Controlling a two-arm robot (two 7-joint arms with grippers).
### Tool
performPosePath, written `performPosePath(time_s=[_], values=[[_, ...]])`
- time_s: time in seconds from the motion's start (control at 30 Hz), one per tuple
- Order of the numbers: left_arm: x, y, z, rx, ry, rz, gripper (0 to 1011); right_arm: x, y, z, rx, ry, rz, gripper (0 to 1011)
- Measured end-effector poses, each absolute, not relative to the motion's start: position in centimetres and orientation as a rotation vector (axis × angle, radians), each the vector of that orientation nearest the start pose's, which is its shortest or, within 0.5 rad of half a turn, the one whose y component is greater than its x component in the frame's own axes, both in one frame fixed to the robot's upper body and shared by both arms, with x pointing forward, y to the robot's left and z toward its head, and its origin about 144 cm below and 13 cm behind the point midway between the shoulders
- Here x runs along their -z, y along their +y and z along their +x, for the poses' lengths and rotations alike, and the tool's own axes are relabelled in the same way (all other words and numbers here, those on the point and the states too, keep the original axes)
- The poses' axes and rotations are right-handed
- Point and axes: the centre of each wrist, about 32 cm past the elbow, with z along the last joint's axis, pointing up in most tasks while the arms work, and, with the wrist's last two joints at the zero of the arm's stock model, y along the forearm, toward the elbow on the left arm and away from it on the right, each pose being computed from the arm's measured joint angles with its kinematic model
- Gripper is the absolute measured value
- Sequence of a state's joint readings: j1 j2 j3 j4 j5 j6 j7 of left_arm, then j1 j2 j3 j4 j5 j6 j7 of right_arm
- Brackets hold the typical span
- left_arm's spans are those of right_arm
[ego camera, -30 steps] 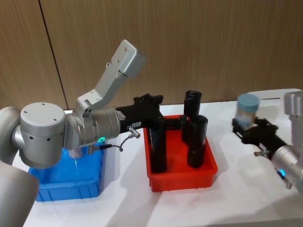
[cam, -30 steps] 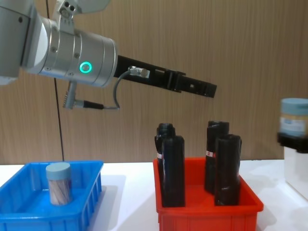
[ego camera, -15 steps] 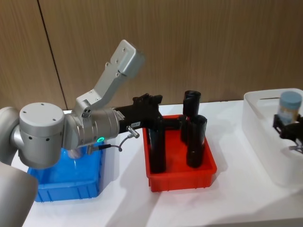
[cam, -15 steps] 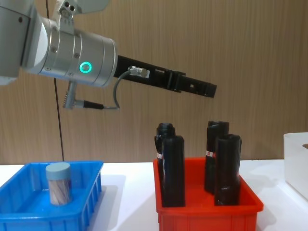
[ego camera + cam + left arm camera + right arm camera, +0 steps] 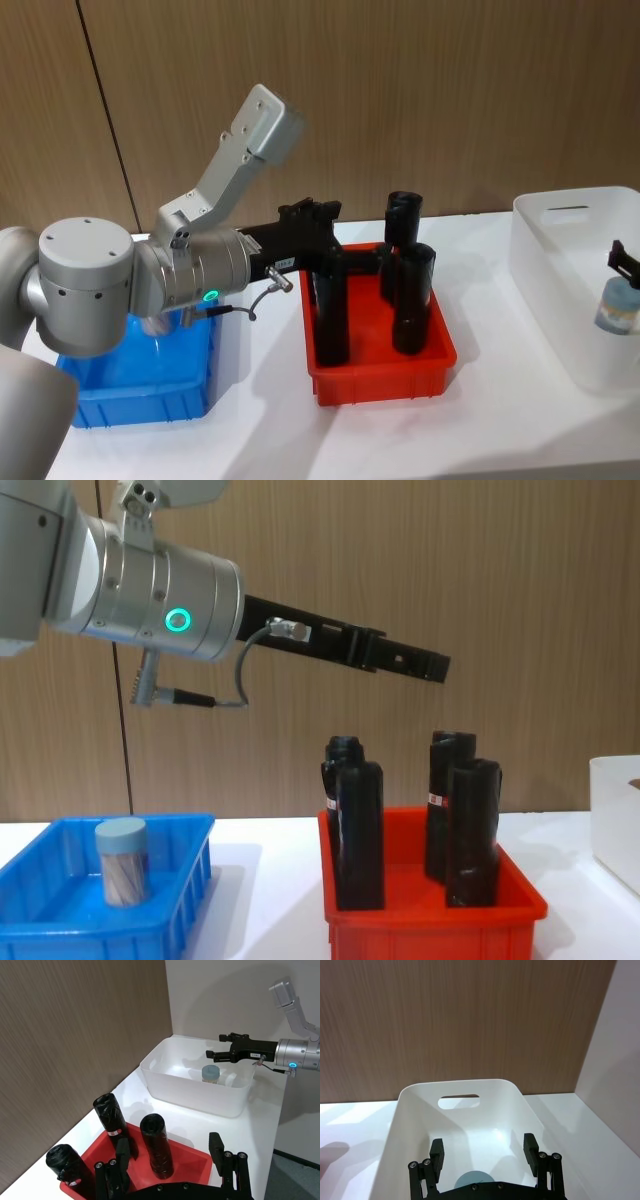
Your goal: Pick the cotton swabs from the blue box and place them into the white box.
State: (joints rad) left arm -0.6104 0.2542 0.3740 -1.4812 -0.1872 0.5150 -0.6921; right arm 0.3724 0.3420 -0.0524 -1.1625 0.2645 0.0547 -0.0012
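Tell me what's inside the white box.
One jar of cotton swabs stands inside the white box, below the right gripper, jaws open. The near wall hides part of the floor.

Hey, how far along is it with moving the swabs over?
Done: one swab jar stands in the white box. In hand: nothing; the right gripper is open above that jar, the left gripper open over the red bin. Left: a second jar in the blue box.
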Motion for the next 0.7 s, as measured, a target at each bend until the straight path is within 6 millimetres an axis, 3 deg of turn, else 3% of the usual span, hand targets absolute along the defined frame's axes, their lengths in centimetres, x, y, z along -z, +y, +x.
performPosePath(time_s=[0.7], values=[[-132.64, 19.50, 58.02, -0.626, -0.042, 0.265, 1004, -117.39, -36.21, 55.11, 1.677, -0.013, -0.105, 1002]])
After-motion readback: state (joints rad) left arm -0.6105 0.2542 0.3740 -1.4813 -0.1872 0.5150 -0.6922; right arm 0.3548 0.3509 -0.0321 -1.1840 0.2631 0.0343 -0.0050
